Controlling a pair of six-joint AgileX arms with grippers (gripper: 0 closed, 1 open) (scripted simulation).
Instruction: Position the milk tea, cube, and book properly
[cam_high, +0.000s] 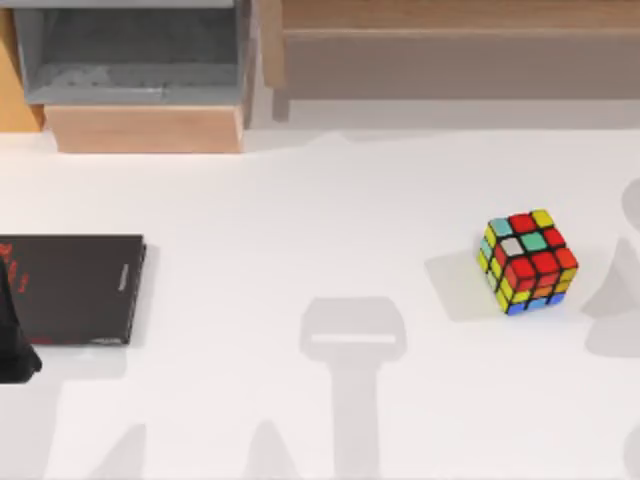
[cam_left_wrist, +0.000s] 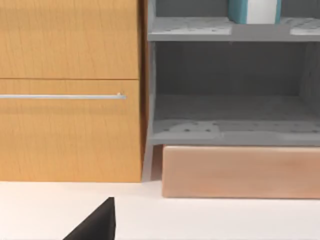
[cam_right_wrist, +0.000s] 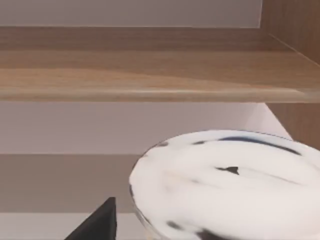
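The cube (cam_high: 527, 262) sits on the white table (cam_high: 300, 220), well to the right of a black book (cam_high: 72, 289). Beyond the black book stands a grey shelf (cam_left_wrist: 230, 135). The blue book (cam_left_wrist: 252, 11) stands upright on its upper board. I cannot tell how either tool is set.

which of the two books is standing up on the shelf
The light-blue book with white pages stands on the grey shelf; the thin black book lies flat on the white table.

Glossy plastic cube (cam_high: 527, 262), matt white table (cam_high: 300, 220), wood-grain cabinet (cam_left_wrist: 70, 90).
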